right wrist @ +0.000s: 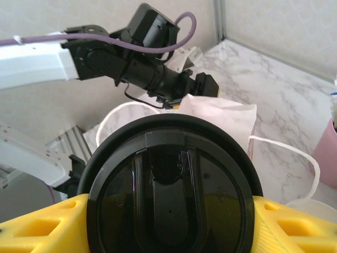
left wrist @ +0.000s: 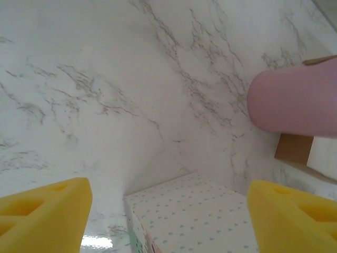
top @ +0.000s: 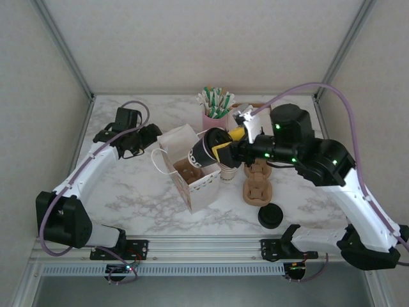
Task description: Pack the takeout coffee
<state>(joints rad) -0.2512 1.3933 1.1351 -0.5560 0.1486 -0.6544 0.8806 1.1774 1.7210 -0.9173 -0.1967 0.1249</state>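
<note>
The takeout coffee (top: 203, 152), a black cup with a black lid (right wrist: 169, 184), hangs tilted over the mouth of the white dotted paper bag (top: 199, 187). My right gripper (top: 222, 153) is shut on it, with yellow fingers (right wrist: 37, 224) on both sides of the cup. A brown carrier (top: 187, 171) lies inside the bag. My left gripper (top: 148, 137) stands open just left of the bag's rear flap, holding nothing. In the left wrist view the gripper (left wrist: 168, 213) has the bag's dotted side (left wrist: 195, 211) beyond its fingers (left wrist: 47, 211).
A pink cup (top: 215, 119) of wrapped sticks stands behind the bag, and its pink wall (left wrist: 295, 100) is close on the right in the left wrist view. A second brown carrier (top: 257, 185) and a loose black lid (top: 271, 216) lie right of the bag.
</note>
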